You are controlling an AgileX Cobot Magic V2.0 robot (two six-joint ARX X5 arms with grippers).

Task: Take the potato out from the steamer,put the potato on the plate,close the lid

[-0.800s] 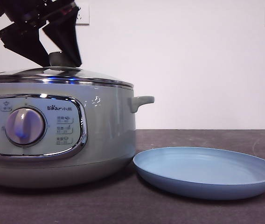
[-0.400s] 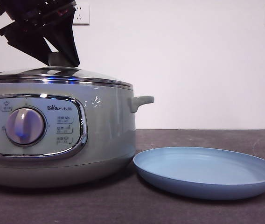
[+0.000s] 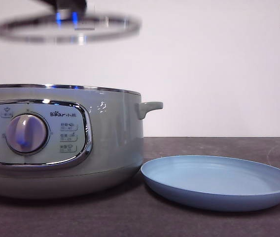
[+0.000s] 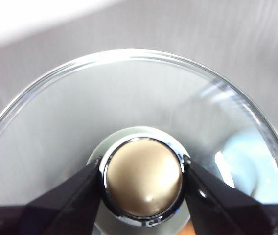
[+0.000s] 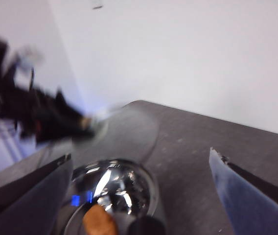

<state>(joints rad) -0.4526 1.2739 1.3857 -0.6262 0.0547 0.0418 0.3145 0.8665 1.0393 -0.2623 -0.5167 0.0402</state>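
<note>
— Dark, matte tabletop (image 3: 204, 224) under a plain white wall; where is the low-domed glass lid with the steel rim (image 3: 66, 24)?

— High above the round sage-green steamer pot (image 3: 61, 143), blurred. The left gripper (image 4: 143, 177) has its black jaws clamped on either side of the lid's round knob (image 4: 144, 176).

— And the oval orange-brown potato (image 5: 100, 221)?

— Inside the open steamer, against its shiny inner surface, seen between the right gripper (image 5: 141, 196) jaws, which are spread wide and hold nothing.

— Anything alongside?

— The wide, shallow light-blue plate (image 3: 219, 182) lies just beside the pot, below its small side handle (image 3: 150, 107). Chrome frames the control panel and round dial (image 3: 26, 133).
</note>
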